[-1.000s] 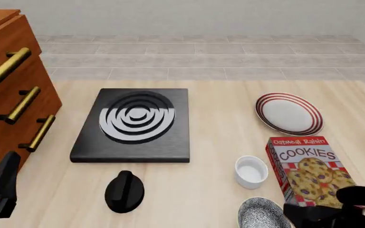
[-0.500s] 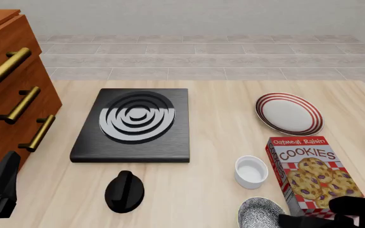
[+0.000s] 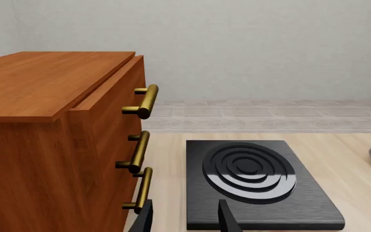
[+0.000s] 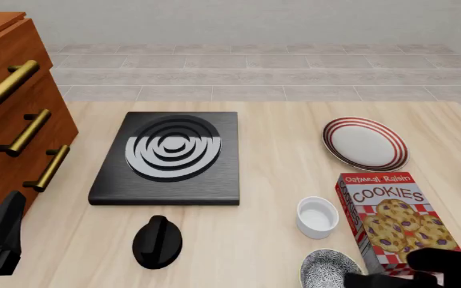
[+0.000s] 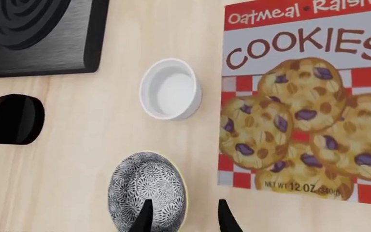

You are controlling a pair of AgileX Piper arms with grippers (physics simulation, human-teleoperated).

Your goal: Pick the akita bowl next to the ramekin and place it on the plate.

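Worktop (image 4: 271,240) in the front view is carrying the akita bowl (image 4: 331,269) at its near edge, just beside the ramekin (image 4: 317,216) and cookie box (image 4: 391,219); the plate (image 4: 364,143) is sitting farther back. Left wrist view: the left tool (image 3: 184,218) is hanging released before the stove (image 3: 256,181). Right wrist view: the right tool (image 5: 181,216) is hovering released, straddling the bowl's rim.

Desk (image 4: 271,240) looked like pale wood, faint grain, matt. Cabinet (image 3: 50,140) was reddish-brown wood, satin, with brassy metal handles (image 3: 145,100). Stove plate (image 4: 168,157) was dark brushed finish (fine streaks), its rings slightly glossy. Knob (image 4: 158,241) black, smooth, soft sheen. Ramekin (image 5: 170,95) plain white, ceramic-looking, smooth. Akita bowl (image 5: 145,192) glazed-looking, speckled inside. Plate (image 4: 364,144) white, glossy. Cookie box (image 5: 301,96) printed cardboard, matt. Right claw (image 5: 182,217) matt black.
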